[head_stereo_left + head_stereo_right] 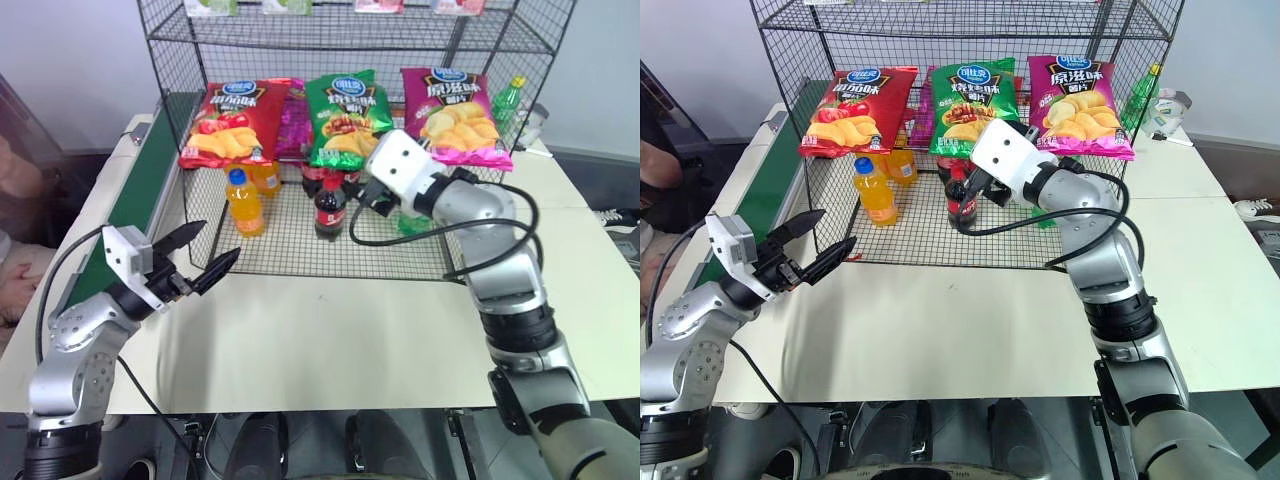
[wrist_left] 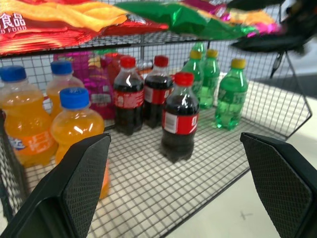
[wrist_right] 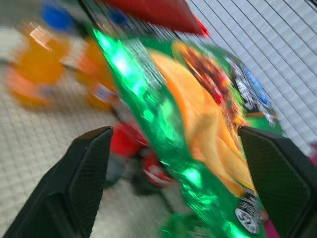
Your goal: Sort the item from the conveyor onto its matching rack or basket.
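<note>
Green crisps bag (image 1: 345, 120) | lodged on black wire rack (image 1: 300, 40) tier, between red and magenta bags | right gripper (image 3: 173, 168) spread, nothing pinched | straight withdrawal advised, bag left undisturbed.

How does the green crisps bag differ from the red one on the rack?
The green bag shows grilled meat above its crisps; the red bag shows tomatoes beside its crisps. The green bag lies in the middle, just ahead of the right gripper; the red bag lies at the left end. Both rest tilted on one rack shelf and carry a blue oval logo.
</note>
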You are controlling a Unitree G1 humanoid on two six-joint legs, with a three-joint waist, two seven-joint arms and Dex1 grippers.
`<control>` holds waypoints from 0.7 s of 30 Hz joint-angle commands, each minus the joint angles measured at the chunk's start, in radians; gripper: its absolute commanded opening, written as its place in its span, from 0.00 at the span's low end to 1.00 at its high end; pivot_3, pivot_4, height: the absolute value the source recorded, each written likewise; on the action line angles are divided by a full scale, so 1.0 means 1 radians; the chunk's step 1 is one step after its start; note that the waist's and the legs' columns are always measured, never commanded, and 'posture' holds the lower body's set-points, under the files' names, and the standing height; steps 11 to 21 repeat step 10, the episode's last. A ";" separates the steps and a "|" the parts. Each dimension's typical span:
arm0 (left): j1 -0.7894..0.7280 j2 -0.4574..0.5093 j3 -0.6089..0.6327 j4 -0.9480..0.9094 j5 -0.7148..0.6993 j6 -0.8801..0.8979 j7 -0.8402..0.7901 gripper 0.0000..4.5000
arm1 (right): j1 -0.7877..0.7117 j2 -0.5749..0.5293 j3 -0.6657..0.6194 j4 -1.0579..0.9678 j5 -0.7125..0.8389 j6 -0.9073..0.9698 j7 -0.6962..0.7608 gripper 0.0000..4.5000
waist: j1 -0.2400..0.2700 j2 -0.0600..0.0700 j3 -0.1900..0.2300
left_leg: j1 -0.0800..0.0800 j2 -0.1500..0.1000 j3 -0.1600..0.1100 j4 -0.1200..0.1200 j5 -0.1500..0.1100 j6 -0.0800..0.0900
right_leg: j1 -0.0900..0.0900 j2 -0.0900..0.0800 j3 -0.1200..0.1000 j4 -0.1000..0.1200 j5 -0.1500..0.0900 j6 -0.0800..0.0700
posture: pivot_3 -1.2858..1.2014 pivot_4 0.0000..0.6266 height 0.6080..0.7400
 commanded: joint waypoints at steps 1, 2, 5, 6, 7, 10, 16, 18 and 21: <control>0.028 0.042 0.039 -0.035 -0.023 0.033 -0.011 1.00 | 0.031 0.027 -0.242 -0.148 0.342 0.152 0.105 0.93 | 0.000 0.000 0.000 | 0.000 0.000 0.000 0.000 0.000 0.000 | 0.000 0.000 0.000 -0.001 0.000 0.000 | 0.52 0.24 0.99; 0.033 0.056 0.054 -0.025 -0.027 0.044 -0.013 1.00 | 0.052 0.018 -0.313 -0.160 0.425 0.180 0.129 0.93 | 0.002 0.000 0.000 | 0.000 0.000 -0.001 0.000 0.000 0.000 | 0.001 0.000 -0.001 -0.001 0.000 0.000 | 0.52 0.24 0.99; 0.038 0.091 0.097 0.024 -0.026 0.056 -0.025 1.00 | 0.166 -0.055 -0.456 -0.168 0.581 0.227 0.199 0.93 | 0.008 0.000 0.000 | 0.000 0.000 -0.001 0.000 0.000 0.000 | 0.003 -0.001 -0.002 -0.003 0.000 0.000 | 0.52 0.24 0.99; 0.036 0.103 0.116 0.045 -0.025 0.062 -0.024 1.00 | 0.240 -0.104 -0.491 -0.169 0.613 0.207 0.261 0.93 | 0.015 -0.001 0.000 | 0.000 0.000 -0.002 0.000 0.000 0.000 | 0.004 -0.001 -0.002 -0.004 0.000 0.000 | 0.52 0.24 0.99; 0.035 0.117 0.130 0.068 -0.017 0.064 -0.023 1.00 | 0.310 -0.150 -0.526 -0.162 0.644 0.192 0.312 0.93 | 0.021 -0.001 0.000 | 0.001 0.000 -0.003 -0.001 -0.001 0.001 | 0.006 -0.001 -0.004 -0.007 0.000 0.000 | 0.52 0.24 0.99; 0.030 0.169 0.135 0.132 0.019 0.051 -0.061 1.00 | 0.487 -0.280 -0.585 -0.121 0.694 0.124 0.457 0.93 | 0.026 0.001 0.001 | 0.000 -0.001 -0.002 -0.003 -0.001 0.002 | 0.005 -0.002 -0.003 -0.011 0.000 0.000 | 0.52 0.24 0.99; 0.030 0.169 0.135 0.132 0.019 0.051 -0.061 1.00 | 0.487 -0.280 -0.585 -0.121 0.694 0.124 0.457 0.93 | 0.026 0.001 0.001 | 0.000 -0.001 -0.002 -0.003 -0.001 0.002 | 0.005 -0.002 -0.003 -0.011 0.000 0.000 | 0.52 0.24 0.99; 0.030 0.169 0.135 0.132 0.019 0.051 -0.061 1.00 | 0.487 -0.280 -0.585 -0.121 0.694 0.124 0.457 0.93 | 0.026 0.001 0.001 | 0.000 -0.001 -0.002 -0.003 -0.001 0.002 | 0.005 -0.002 -0.003 -0.011 0.000 0.000 | 0.52 0.24 0.99; 0.030 0.169 0.135 0.132 0.019 0.051 -0.061 1.00 | 0.487 -0.280 -0.585 -0.121 0.694 0.124 0.457 0.93 | 0.026 0.001 0.001 | 0.000 -0.001 -0.002 -0.003 -0.001 0.002 | 0.005 -0.002 -0.003 -0.011 0.000 0.000 | 0.52 0.24 0.99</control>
